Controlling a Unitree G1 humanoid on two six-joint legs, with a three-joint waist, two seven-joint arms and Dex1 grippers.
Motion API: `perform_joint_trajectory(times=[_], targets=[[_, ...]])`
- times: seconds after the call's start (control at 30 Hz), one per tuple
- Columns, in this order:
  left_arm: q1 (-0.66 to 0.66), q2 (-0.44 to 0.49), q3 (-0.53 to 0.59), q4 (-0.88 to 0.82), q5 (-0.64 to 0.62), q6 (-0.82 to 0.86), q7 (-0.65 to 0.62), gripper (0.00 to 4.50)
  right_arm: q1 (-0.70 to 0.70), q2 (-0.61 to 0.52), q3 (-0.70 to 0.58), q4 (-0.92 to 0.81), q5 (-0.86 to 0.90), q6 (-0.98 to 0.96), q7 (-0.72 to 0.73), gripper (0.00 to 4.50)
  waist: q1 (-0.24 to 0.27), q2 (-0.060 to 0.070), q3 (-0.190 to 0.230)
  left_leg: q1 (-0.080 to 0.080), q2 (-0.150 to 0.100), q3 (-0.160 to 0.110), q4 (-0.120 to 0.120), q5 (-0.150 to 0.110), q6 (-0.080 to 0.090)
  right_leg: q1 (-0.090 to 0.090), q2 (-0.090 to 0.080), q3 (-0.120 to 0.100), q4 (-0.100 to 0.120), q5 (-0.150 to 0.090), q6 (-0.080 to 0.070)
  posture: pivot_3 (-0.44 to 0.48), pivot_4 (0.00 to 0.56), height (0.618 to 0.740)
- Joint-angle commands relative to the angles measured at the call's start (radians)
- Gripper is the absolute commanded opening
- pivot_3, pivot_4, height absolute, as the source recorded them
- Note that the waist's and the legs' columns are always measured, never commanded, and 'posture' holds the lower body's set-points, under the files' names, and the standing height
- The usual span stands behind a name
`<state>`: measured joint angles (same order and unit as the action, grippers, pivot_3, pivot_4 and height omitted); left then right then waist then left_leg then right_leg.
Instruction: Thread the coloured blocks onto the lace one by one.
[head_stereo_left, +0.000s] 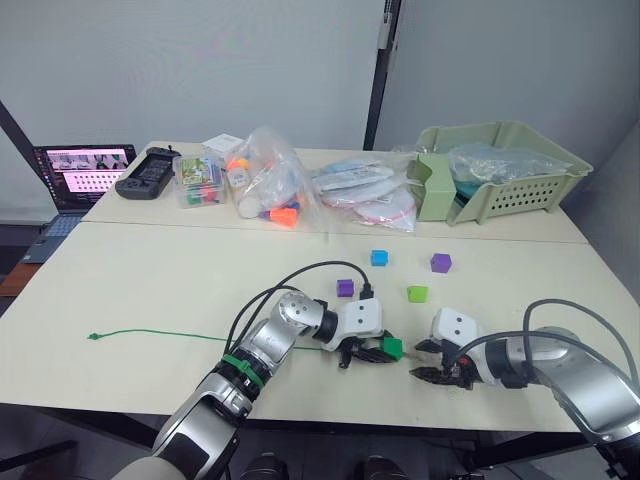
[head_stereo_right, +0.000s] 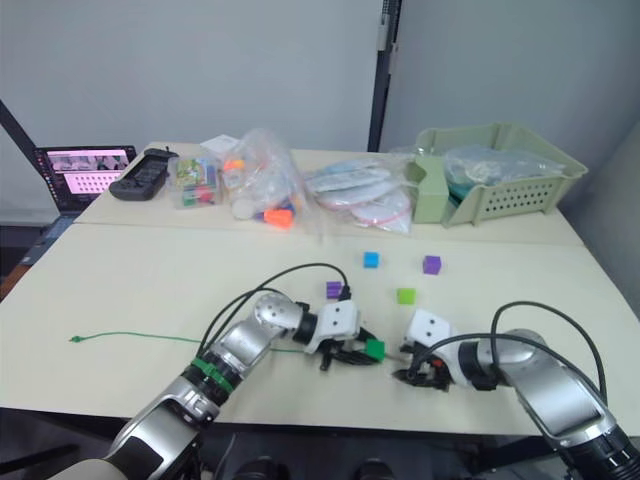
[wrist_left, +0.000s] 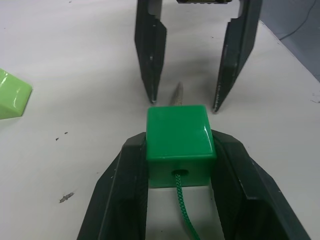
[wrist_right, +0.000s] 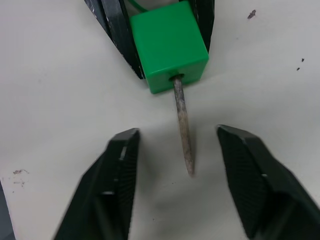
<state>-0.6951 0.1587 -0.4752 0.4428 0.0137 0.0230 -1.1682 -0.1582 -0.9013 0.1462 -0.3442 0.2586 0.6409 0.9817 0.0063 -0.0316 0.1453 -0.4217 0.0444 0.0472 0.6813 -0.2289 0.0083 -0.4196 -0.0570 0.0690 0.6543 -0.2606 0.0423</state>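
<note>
I count five blocks: my left gripper (wrist_left: 181, 165) pinches one dark green block (wrist_left: 180, 137) on the lace (head_stereo_left: 160, 334); the right gripper (wrist_right: 177, 170) gapes wide around the tip (wrist_right: 183, 131). Two purple blocks (head_stereo_left: 345, 288) (head_stereo_left: 441, 263), one blue block (head_stereo_left: 379, 258) and one lime block (head_stereo_left: 417, 294) lie farther off.

No legible text, label, brand, number or sign on anything in view.

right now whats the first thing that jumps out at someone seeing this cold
The dark green block, clamped in the left gripper near the table's front edge, with the lace running in one side and its grey tip poking out the other. The right gripper faces it, open, fingers either side of that tip.
</note>
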Motion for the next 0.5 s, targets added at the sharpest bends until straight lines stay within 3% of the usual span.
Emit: perform_joint_trajectory(times=[0.03, 0.13, 0.33, 0.5], targets=[[0.010, 0.004, 0.007, -0.034, -0.008, 0.003, -0.001, 1.20, -0.011, 0.007, -0.007, 0.012, -0.016, 0.001, -0.024, 0.94, 0.000, 0.000, 0.000, 0.000, 0.000, 0.000, 0.000, 0.000, 0.000, 0.000, 0.000, 0.000, 0.000, 0.000, 0.000, 0.000, 0.150, 0.732], [0.022, 0.007, 0.013, -0.049, -0.014, 0.014, 0.004, 1.20, -0.007, 0.017, -0.012, 0.010, -0.008, 0.004, -0.022, 0.00, -0.001, 0.000, 0.000, 0.000, 0.000, 0.000, 0.000, 0.000, 0.000, 0.000, 0.000, 0.000, 0.000, 0.000, 0.000, 0.000, 0.150, 0.732], [0.049, 0.059, 0.051, -0.090, -0.047, 0.022, -0.022, 1.20, -0.012, 0.006, -0.027, 0.028, -0.011, 0.004, -0.021, 0.00, -0.003, 0.000, 0.000, 0.000, 0.000, 0.000, 0.000, 0.000, 0.000, 0.000, 0.000, 0.000, 0.001, 0.000, 0.000, 0.000, 0.150, 0.732], [0.101, 0.201, 0.134, -0.134, -0.119, 0.005, -0.098, 1.20, -0.021, -0.017, -0.047, 0.050, -0.003, -0.001, 0.001, 0.00, -0.008, 0.000, 0.000, 0.000, 0.001, 0.000, 0.000, 0.000, 0.000, 0.000, 0.000, 0.000, 0.001, 0.000, 0.000, 0.000, 0.150, 0.732]])
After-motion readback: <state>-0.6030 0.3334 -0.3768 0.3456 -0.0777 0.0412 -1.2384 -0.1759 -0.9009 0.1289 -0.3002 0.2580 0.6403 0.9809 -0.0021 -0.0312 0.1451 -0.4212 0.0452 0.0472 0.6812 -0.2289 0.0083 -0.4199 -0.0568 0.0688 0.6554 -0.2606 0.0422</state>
